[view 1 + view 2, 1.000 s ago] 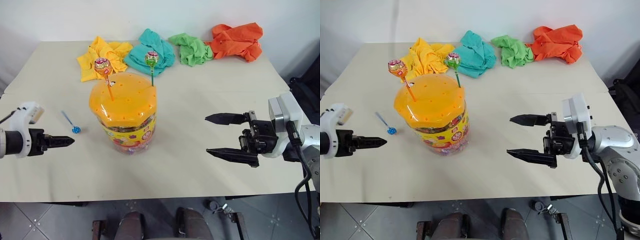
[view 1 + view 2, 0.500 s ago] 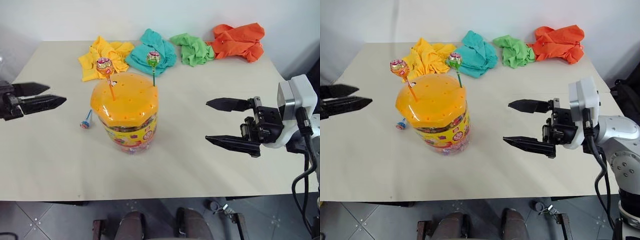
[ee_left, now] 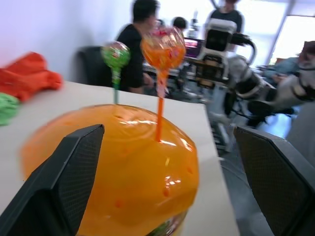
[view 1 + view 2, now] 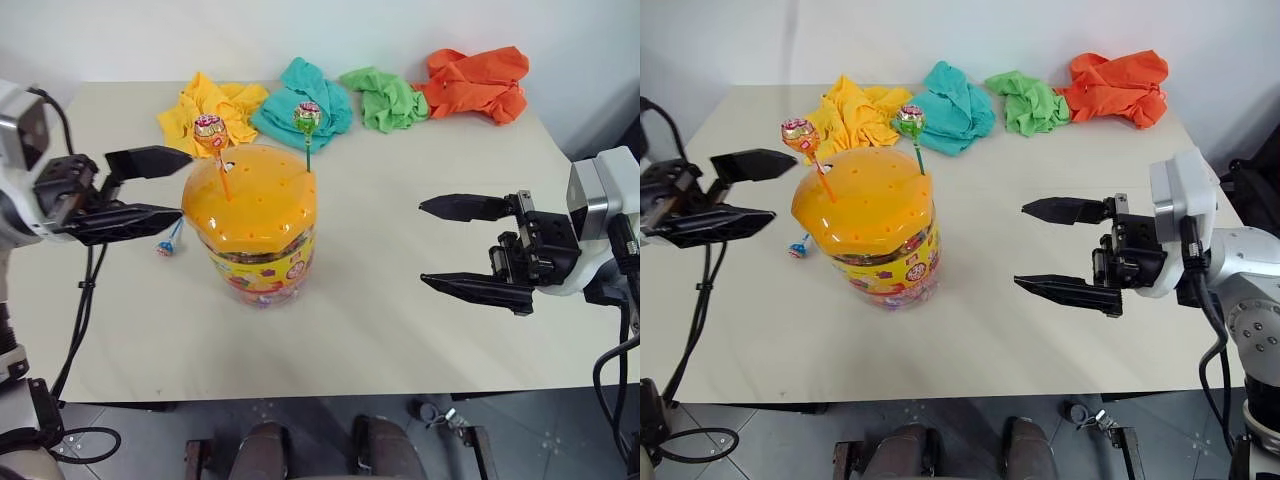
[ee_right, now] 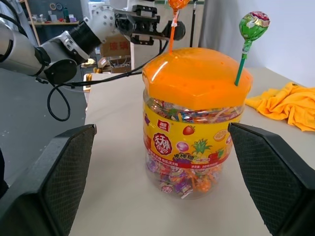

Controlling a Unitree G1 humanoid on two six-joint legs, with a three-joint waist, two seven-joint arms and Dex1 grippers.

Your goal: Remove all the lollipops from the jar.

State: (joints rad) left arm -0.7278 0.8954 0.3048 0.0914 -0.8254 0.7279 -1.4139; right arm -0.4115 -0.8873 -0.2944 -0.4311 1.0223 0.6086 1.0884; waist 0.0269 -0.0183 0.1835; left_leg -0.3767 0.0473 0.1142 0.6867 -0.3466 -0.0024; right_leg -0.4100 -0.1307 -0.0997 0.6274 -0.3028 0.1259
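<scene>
The jar stood mid-table, orange-red lollipop and green lollipop upright in its lid; the blue lollipop lay toward the table's left edge; the left gripper and right gripper flanked the jar, fingers spread apart, empty.

Beige table with jar, blue lollipop, and yellow, teal, green, orange cloths.

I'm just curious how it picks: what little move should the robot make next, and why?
Probably ease the open left gripper onto the orange lollipop. It stands in the jar lid closest to that gripper; the blue one already lies on the table.
</scene>
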